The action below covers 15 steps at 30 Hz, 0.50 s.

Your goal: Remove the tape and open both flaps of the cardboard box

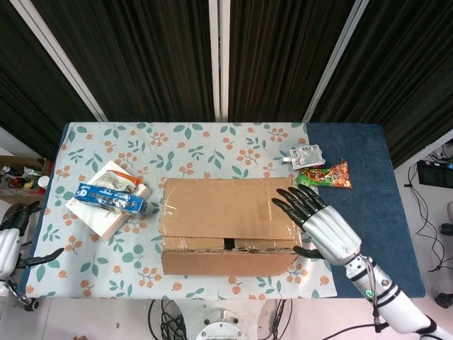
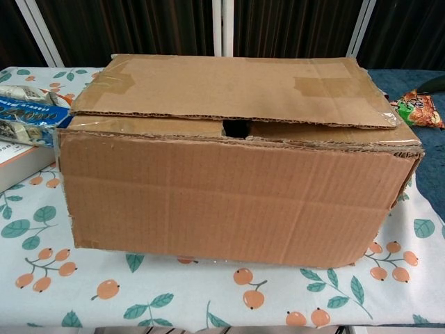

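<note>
Dark curtains hang behind your table (image 1: pixel 92 142), which wears a leaf-and-berry cloth on most of its top and bare blue on its right end; the cardboard box (image 1: pixel 226 227) sits near the middle of the cloth, close to the front edge.

Your right hand (image 1: pixel 318 223) is over the box's right end, fingers spread and straight, fingertips (image 1: pixel 282 205) above the top flap (image 2: pixel 236 87); it holds nothing, and whether it touches the cardboard you cannot tell from the head view. Your left hand (image 1: pixel 10 241) is at the far left edge of the frame, off the table's left end, also unclenched and empty, well apart from the box.

From the chest view the top flap lies nearly flat with its front edge slightly raised, and a dark gap shows beneath it at the middle; brown tape (image 2: pixel 115 82) patches sit at its left and right ends, and clear tape (image 1: pixel 168 209) glints along the box's left end in the head view.

Left of the box a blue packet (image 1: pixel 110 198) lies across a white book (image 1: pixel 106 202); beyond the right end a silver pouch (image 1: pixel 306 154) and a red-and-green snack bag (image 1: pixel 324 177) lie near each other at the cloth's border.
</note>
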Tool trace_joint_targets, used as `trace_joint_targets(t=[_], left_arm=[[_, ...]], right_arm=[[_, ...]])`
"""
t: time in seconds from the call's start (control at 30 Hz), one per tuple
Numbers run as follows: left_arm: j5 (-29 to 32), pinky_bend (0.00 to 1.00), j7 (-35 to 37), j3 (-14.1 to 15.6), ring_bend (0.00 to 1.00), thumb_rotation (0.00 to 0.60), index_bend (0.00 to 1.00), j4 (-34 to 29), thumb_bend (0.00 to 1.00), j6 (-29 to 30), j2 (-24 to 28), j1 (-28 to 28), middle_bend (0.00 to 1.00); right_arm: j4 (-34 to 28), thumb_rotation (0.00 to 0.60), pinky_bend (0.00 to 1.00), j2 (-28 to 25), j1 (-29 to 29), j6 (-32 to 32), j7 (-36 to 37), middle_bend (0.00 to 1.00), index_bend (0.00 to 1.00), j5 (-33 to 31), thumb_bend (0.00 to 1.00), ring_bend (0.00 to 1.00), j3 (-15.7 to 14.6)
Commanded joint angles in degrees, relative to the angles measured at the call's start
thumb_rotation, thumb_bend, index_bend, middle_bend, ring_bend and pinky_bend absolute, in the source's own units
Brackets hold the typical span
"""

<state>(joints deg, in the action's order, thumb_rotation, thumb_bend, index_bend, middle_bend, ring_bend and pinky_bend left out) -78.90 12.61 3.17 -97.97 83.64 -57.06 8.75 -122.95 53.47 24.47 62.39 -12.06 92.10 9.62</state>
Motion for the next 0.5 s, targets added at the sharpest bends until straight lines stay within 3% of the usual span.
trace_joint_targets(t=[0.03, 0.3, 0.5], left_arm=[[-0.36, 0.21, 0.63, -0.03, 0.13, 0.437, 0.07, 0.69, 0.0, 0.16, -0.4, -0.64, 0.16], [-0.71, 0.21, 2.84, -1.27, 0.13, 0.44, 0.07, 2.19, 0.0, -0.21, -0.85, -1.7, 0.15], [-0.93, 0.21, 3.73, -1.82, 0.13, 0.435, 0.07, 3.19, 0.0, -1.09, -0.81, -2.1, 0.16]], right_arm=[[-1.1, 0.6, 0.0, 3.53, 4.25, -4.91, -5.76, 0.0, 0.0, -7.53, 0.0, 0.0, 2.5], [0.13, 0.6, 0.0, 10.0, 9.58, -6.06, -16.53, 0.0, 0.0, -19.14, 0.0, 0.0, 3.8], [0.84, 0.6, 0.0, 13.2, 11.48, -5.21, -20.35, 0.0, 0.0, -22.88, 0.0, 0.0, 2.61]])
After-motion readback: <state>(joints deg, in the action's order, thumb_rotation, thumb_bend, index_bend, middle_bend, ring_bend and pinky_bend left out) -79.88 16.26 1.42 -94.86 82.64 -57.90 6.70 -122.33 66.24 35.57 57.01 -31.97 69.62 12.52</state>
